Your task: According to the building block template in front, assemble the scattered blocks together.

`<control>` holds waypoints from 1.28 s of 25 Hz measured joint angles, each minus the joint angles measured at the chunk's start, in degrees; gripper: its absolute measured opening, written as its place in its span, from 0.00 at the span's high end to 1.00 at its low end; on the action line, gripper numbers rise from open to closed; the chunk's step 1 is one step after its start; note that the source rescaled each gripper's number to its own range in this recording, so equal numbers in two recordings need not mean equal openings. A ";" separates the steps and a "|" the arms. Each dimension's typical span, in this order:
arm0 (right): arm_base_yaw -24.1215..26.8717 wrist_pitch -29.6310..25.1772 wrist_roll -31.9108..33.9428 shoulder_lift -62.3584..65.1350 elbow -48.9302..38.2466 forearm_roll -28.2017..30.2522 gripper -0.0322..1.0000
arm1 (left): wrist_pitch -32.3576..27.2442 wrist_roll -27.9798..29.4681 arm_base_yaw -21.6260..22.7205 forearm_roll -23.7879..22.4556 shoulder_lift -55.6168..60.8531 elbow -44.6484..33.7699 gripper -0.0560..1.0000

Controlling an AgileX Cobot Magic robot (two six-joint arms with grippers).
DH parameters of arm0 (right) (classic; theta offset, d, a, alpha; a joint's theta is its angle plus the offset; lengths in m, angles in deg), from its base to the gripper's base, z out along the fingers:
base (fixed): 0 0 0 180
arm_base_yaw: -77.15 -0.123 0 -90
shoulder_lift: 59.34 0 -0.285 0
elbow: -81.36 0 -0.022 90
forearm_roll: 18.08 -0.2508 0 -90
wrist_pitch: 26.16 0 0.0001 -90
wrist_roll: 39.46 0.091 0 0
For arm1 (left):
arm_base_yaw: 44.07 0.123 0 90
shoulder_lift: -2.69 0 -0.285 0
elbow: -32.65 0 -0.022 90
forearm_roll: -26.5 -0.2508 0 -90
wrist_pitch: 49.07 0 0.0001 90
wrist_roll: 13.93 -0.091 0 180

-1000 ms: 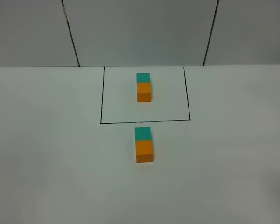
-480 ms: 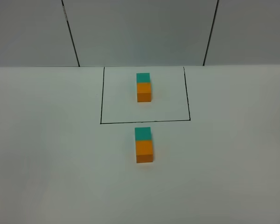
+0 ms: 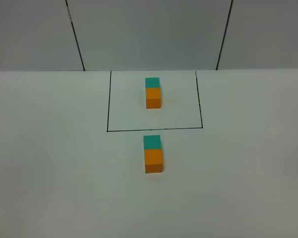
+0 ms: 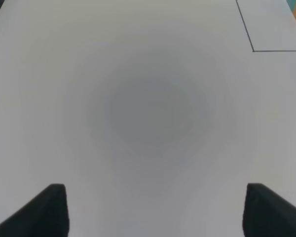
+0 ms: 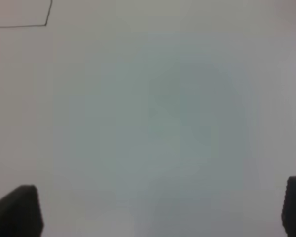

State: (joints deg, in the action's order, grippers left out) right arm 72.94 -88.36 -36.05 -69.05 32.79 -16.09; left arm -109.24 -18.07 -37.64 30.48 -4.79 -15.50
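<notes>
The template pair, a teal cube joined to an orange cube, sits inside the black drawn rectangle at the back of the table. In front of the rectangle the unframed teal block and orange block lie touching in a line, teal farther back. Neither gripper shows in the high view. In the left wrist view my left gripper is open over bare table, with the rectangle's corner far off. In the right wrist view my right gripper is open over bare table.
The white table runs up to a grey panelled wall with dark seams at the back. A corner of the drawn rectangle shows in the right wrist view.
</notes>
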 joint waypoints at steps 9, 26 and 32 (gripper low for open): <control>0.00 0.43 -3.79 1.22 -0.05 -1.59 0.10 | 0.00 0.00 0.00 0.00 0.00 0.00 0.35; 3.26 0.49 -3.84 1.22 -0.05 0.96 0.26 | 0.00 -0.10 0.00 0.00 0.00 0.00 0.35; 3.30 0.60 -3.84 1.22 -0.05 1.00 0.26 | 0.00 -0.10 0.00 0.00 0.00 0.00 0.35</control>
State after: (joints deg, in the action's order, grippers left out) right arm 76.24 -87.77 -39.89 -67.84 32.74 -15.08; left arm -109.24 -18.17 -37.64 30.48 -4.79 -15.50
